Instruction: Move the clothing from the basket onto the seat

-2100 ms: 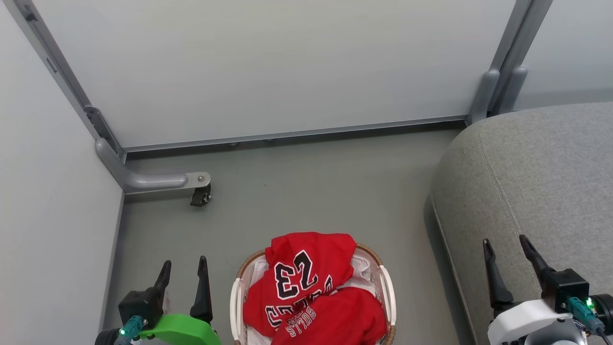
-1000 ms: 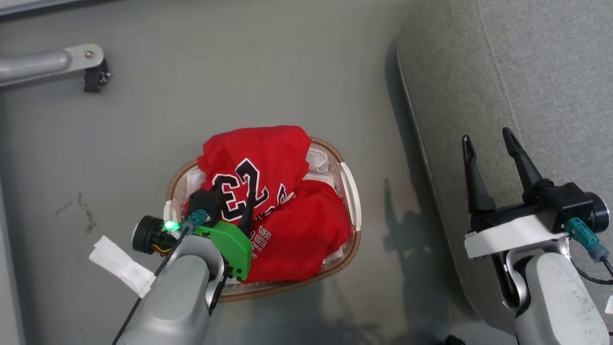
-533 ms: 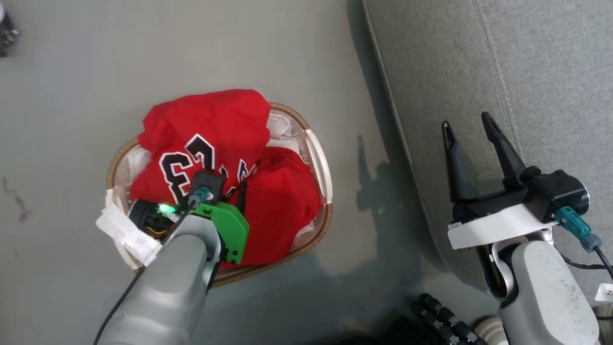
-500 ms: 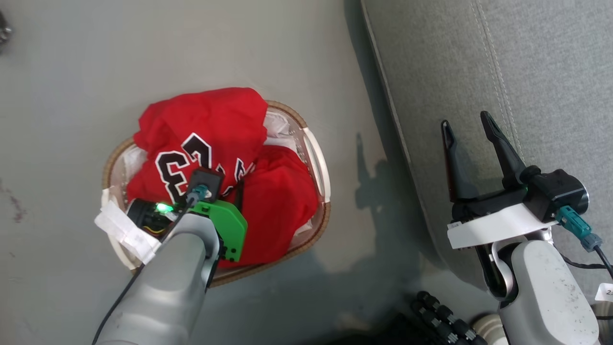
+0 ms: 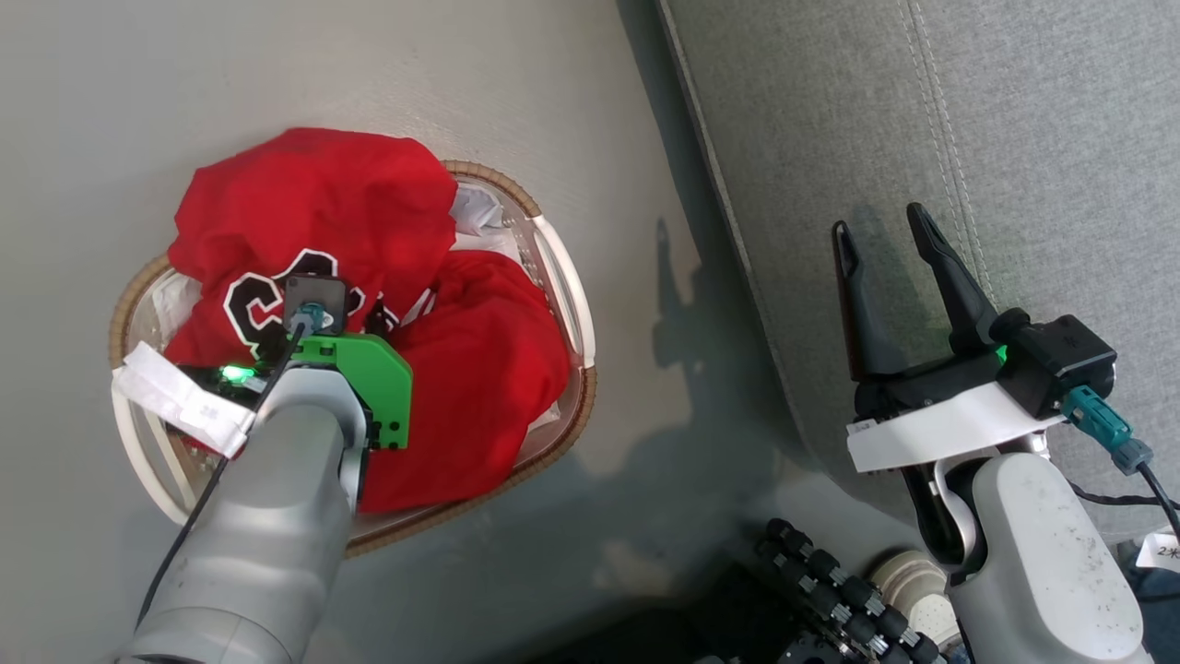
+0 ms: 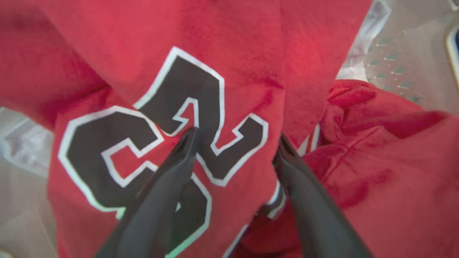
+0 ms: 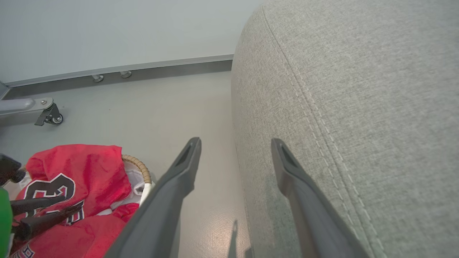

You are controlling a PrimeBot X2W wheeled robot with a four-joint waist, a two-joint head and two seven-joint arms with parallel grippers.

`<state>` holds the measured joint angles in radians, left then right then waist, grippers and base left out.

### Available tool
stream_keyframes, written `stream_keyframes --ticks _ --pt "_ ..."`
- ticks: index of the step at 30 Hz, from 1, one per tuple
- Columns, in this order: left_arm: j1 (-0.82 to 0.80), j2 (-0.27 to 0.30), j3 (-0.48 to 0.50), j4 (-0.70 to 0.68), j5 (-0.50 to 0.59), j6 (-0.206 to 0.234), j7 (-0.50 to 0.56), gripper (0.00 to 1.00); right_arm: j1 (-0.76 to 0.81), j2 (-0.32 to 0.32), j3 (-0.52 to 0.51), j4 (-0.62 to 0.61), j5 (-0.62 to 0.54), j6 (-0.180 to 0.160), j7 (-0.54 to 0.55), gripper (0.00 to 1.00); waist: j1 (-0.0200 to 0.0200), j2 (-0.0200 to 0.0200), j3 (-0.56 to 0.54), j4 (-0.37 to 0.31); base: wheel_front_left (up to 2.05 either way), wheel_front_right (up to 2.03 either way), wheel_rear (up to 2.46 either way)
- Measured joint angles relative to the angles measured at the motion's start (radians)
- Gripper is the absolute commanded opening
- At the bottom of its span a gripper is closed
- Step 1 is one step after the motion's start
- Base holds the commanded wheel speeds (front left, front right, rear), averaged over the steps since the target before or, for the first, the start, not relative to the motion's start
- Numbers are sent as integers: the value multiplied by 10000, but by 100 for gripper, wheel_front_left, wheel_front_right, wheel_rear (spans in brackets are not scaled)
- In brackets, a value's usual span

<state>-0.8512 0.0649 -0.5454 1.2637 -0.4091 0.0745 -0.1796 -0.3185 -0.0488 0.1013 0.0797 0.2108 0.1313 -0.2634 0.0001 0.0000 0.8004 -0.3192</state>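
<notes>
Grey floor (image 5: 277, 65) carries everything. On it, the clothing (image 5: 313, 194), two crumpled red garments, fills the basket (image 5: 569, 300) and heaps above its brown rim. The garment with the big black number lies on top toward the far rim, the plainer one toward the near rim. Directly above the number hangs the left gripper (image 6: 236, 134), pointing down, fingers spread wide and empty. One tip is over the numeral, the other at the fold where the garments meet; whether they touch cloth is unclear. The right gripper (image 5: 879, 221) hovers, equally spread and empty, over the seat (image 5: 922, 111), which stands apart on the basket's right. The left arm is nearer, so the grab looks to be its job.
</notes>
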Motion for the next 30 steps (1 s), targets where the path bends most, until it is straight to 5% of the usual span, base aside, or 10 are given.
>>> stream_keyframes --ticks 2,3,4,6,7,8,21,30 --pt "-79 59 -27 44 4 188 115 92 -9 0 42 2 17 0 0 100 0 0 45 -54 0 0 0" --pt "-96 73 -38 59 6 259 150 76 -11 -2 46 0 29 0 0 100 0 0 59 -68 0 0 0" --pt "-105 90 -54 75 8 309 171 47 -17 0 46 0 38 0 0 100 0 0 73 -82 0 0 0" --pt "-117 96 -50 104 4 349 199 24 -25 0 44 2 71 0 0 100 0 0 80 -91 0 0 0" --pt "-123 100 -54 113 4 353 215 5 -28 0 40 6 71 0 0 100 0 0 73 -92 0 0 0" --pt "-129 105 -65 125 0 334 247 0 -31 0 33 17 71 0 0 100 -1 0 59 -90 0 0 0" --pt "155 -40 -293 -98 -176 -261 -662 0 -23 6 -360 291 -259 0 0 100 -1 0 -648 308 0 0 0" --pt "610 104 -719 -1973 453 -642 -825 0 396 8 -959 529 -1001 0 0 100 -1 0 -1843 900 0 0 0"
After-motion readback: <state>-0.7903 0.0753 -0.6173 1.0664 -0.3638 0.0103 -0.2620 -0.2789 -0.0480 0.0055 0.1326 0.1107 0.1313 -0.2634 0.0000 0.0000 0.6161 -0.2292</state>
